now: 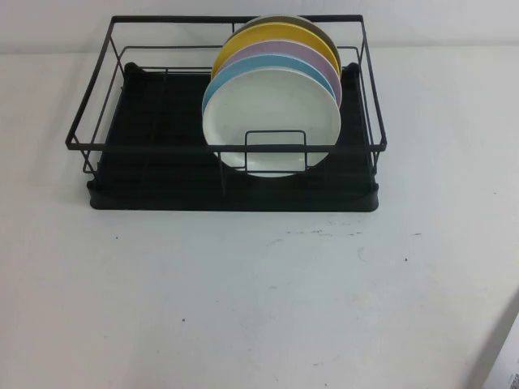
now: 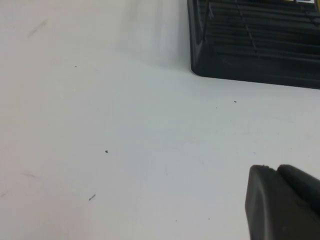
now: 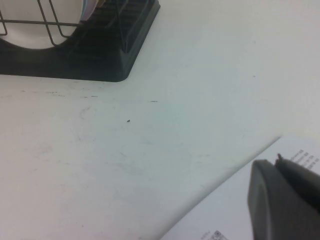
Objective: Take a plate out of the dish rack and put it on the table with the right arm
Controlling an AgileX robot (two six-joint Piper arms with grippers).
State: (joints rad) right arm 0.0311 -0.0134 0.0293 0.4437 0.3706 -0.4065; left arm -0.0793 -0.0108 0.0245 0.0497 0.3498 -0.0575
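A: Black plastic, two dark finger tips side by side, was all that showed of the left gripper (image 2: 282, 202) in its own wrist view. It hung over bare white table (image 1: 243, 308), and its jaws were together.

B: What lay beyond those jaws?

A: A corner of the dish rack (image 1: 227, 174), well apart from them, across open table.

B: And the plate?

A: The plate (image 1: 272, 121) stood on edge in the dish rack, frontmost of a stack, with a light blue plate (image 1: 220, 81) just behind it, then a lilac plate (image 1: 280, 50) and a yellow plate (image 1: 259, 34). A small wire loop crossed its lower part.

B: The right side?

A: The right gripper (image 3: 287, 200) sat low over the table's near right corner, jaws pressed together, holding nothing. A printed sheet of paper (image 3: 225, 210) lay directly under it. The plate was far ahead of those jaws, well apart, still inside the wire frame.
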